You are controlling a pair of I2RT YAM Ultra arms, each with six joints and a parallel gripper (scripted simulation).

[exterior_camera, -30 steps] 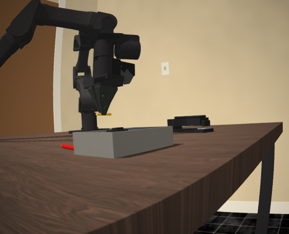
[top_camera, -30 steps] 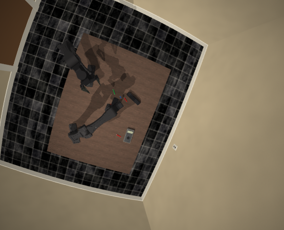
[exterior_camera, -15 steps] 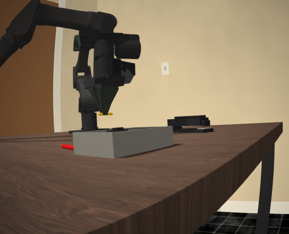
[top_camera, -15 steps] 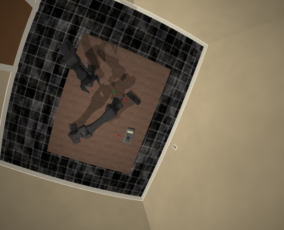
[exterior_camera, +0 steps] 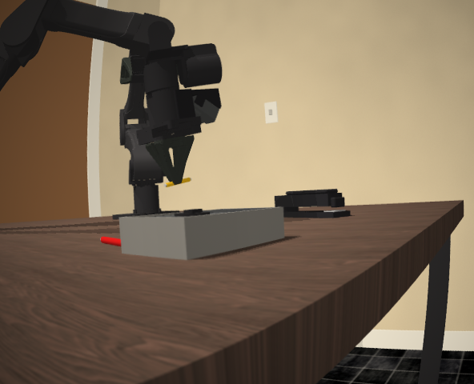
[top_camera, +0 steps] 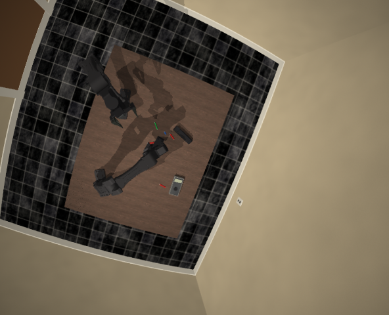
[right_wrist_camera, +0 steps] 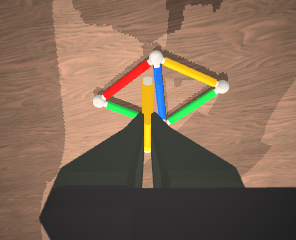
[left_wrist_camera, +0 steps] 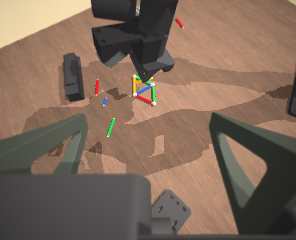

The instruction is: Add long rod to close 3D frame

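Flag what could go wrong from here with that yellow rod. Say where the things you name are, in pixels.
The right hand (exterior_camera: pixel 178 182) (right_wrist_camera: pixel 147 120) grips the yellow rod (exterior_camera: pixel 187 180) (right_wrist_camera: pixel 147 97) above the frame (left_wrist_camera: pixel 143 90) (right_wrist_camera: pixel 159 87):
- Lowered off-line, it may knock the blue rod (left_wrist_camera: pixel 143 90) (right_wrist_camera: pixel 159 87) loose.
- Its fingers hide part of a green rod (right_wrist_camera: pixel 122 110), so contact there might go unnoticed.

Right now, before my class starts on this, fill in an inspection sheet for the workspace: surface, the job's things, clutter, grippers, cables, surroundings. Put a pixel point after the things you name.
Surface: brown wood-grain table (top_camera: pixel 130 210) (exterior_camera: pixel 250 281), shadows across it.
Job's things: frame of red, blue, yellow and green rods (right_wrist_camera: pixel 160 92) with white balls at visible joints; yellow rod (exterior_camera: pixel 186 180) (right_wrist_camera: pixel 147 100) held above it; loose green rod (top_camera: pixel 156 126) (left_wrist_camera: pixel 111 127).
Clutter: grey meter (top_camera: pixel 175 189) (exterior_camera: pixel 234 231); black stapler (top_camera: pixel 183 134) (exterior_camera: pixel 311 201) (left_wrist_camera: pixel 73 77).
Grippers: left gripper (top_camera: pixel 130 122) (left_wrist_camera: pixel 148 117), jaws open; right gripper (exterior_camera: pixel 178 182) (right_wrist_camera: pixel 147 116), jaws shut on the yellow rod.
Cables: nothing seen.
Surroundings: dark tiled floor (top_camera: pixel 208 37) (exterior_camera: pixel 378 362), beige walls (top_camera: pixel 307 169) (exterior_camera: pixel 353 82).
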